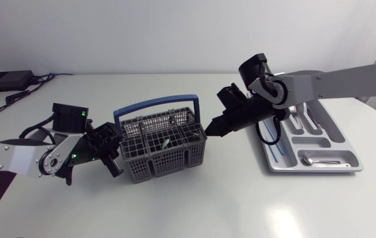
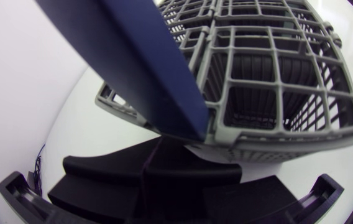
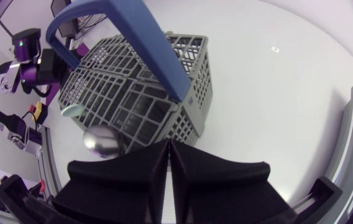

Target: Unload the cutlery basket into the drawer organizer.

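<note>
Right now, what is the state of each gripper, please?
Left gripper: closed, nothing seen in it.
Right gripper: closed, nothing seen in it.

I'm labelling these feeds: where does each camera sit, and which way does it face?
Head: above the table, looking down on the basket, tray, left arm and right arm.
Left wrist: on the left arm, facing the basket's side; left claw shows.
Right wrist: on the right arm, facing basket and spoon; right claw shows.
All three share the basket.
</note>
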